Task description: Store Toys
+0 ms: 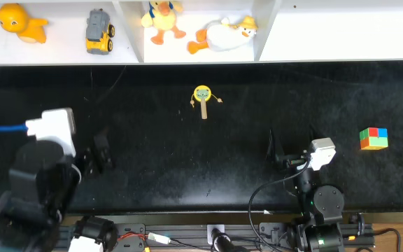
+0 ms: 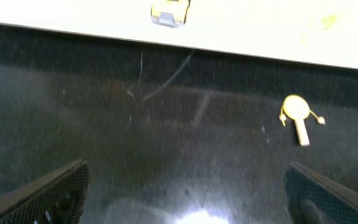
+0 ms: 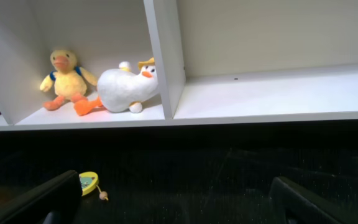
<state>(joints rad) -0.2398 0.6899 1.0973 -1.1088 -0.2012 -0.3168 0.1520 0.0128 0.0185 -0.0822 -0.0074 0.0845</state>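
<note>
- We see a black worktop [image 1: 159, 168] carrying a yellow paddle toy [image 1: 202, 98] and, well to its right, a coloured cube [image 1: 373, 138].
- On the white shelf [image 1: 327, 42] behind it we find a yellow duck [image 1: 21, 23] and a toy truck [image 1: 99, 31] in the left compartment, and a plush duckling [image 1: 163, 19] and a white plush duck [image 1: 222, 35] in the middle one.

From above I see a black counter [image 1: 152, 168] with a white shelf [image 1: 327, 42] along its far edge. The shelf's left compartment holds a yellow duck [image 1: 21, 22] and a toy truck [image 1: 99, 31]; the middle one holds a plush duckling [image 1: 163, 19] beside a white plush goose [image 1: 226, 35]. A yellow rattle [image 1: 202, 98] lies mid-counter, and a coloured cube [image 1: 373, 138] sits far right. My left arm [image 1: 47, 161] and right arm [image 1: 320, 157] sit near the front edge
</note>
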